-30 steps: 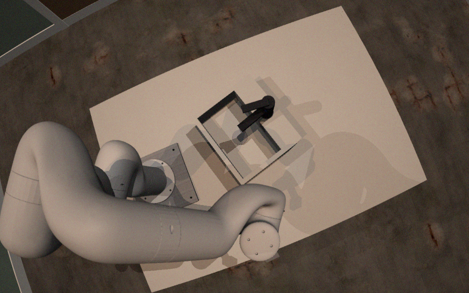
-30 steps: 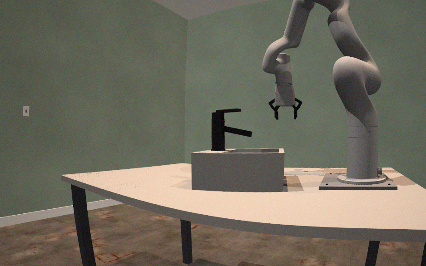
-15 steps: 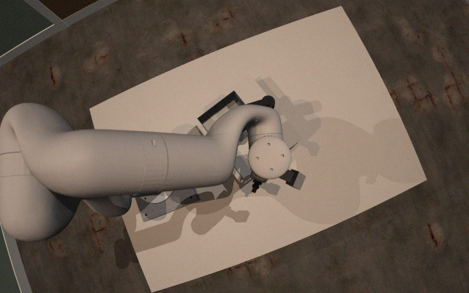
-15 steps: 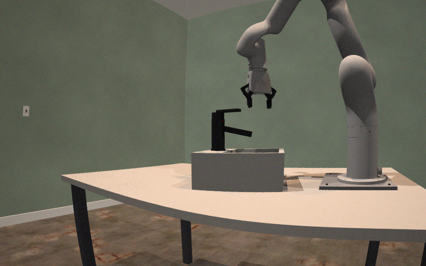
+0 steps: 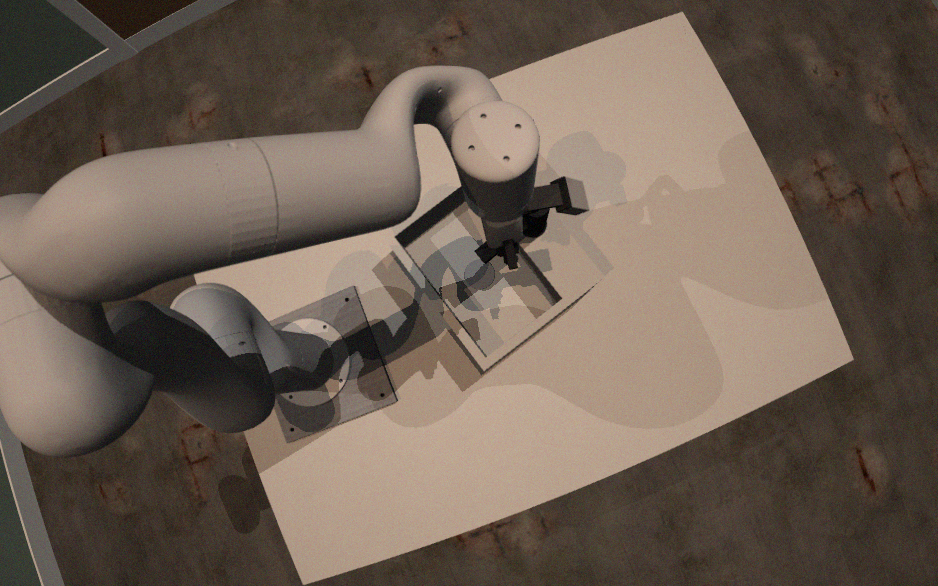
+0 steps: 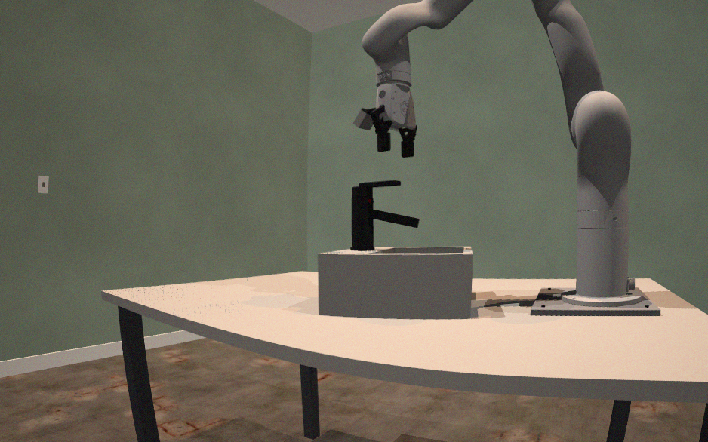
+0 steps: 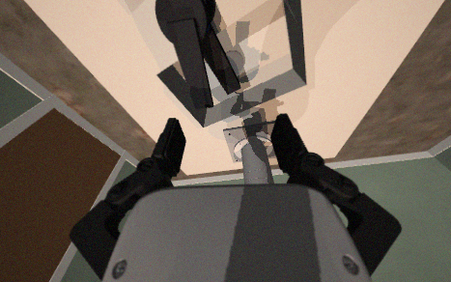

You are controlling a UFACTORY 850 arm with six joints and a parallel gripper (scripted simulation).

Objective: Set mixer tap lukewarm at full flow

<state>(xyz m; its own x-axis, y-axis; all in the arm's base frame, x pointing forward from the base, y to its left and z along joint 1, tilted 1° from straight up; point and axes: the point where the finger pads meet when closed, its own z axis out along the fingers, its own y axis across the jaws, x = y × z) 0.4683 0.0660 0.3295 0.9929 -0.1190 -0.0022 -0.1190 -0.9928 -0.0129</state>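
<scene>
The black mixer tap (image 6: 362,216) stands at the left rim of the grey basin (image 6: 395,282). Its lever (image 6: 381,184) lies flat on top of the body, above the spout (image 6: 398,219). A red dot (image 6: 369,201) shows on the body's near side. My gripper (image 6: 394,145) is open and empty, hanging fingers down a short way above the lever's free end. In the wrist view the lever (image 7: 189,58) and the spout (image 7: 221,63) spread at a small angle, ahead of the open fingers. In the top view my wrist hides the tap, and the gripper (image 5: 505,251) is over the basin (image 5: 483,291).
My arm's base plate (image 6: 594,302) is bolted to the table right of the basin; it also shows in the top view (image 5: 327,363). The arm arches high over the basin from the right. The table's curved front edge runs below the basin.
</scene>
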